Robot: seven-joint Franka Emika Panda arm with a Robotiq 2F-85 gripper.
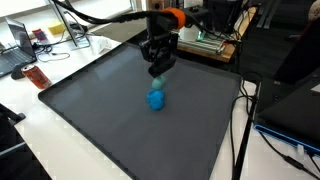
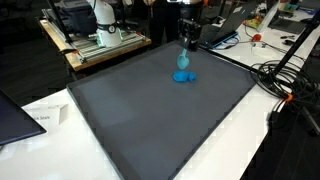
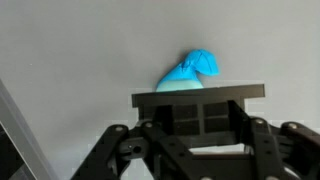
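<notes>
A bright blue lump (image 1: 157, 99) lies on the dark grey mat (image 1: 100, 110), near the middle in an exterior view; it lies towards the mat's far edge in the other view (image 2: 183, 77). My gripper (image 1: 158, 64) hangs straight above it, shut on a small pale teal piece (image 1: 158, 71) that is held clear of the mat (image 2: 150, 120). In the wrist view the jaws (image 3: 200, 95) stand well apart, with the pale piece (image 3: 180, 87) peeking over them. The blue lump (image 3: 195, 66) shows just beyond. What kind of thing the pale piece is I cannot tell.
A laptop (image 1: 15, 45) and a red can (image 1: 38, 76) sit on the white table beside the mat. Cables (image 1: 245, 100) run along another mat edge. A wooden bench with a white machine (image 2: 100, 30) stands behind. Papers (image 2: 40, 118) lie near the mat's corner.
</notes>
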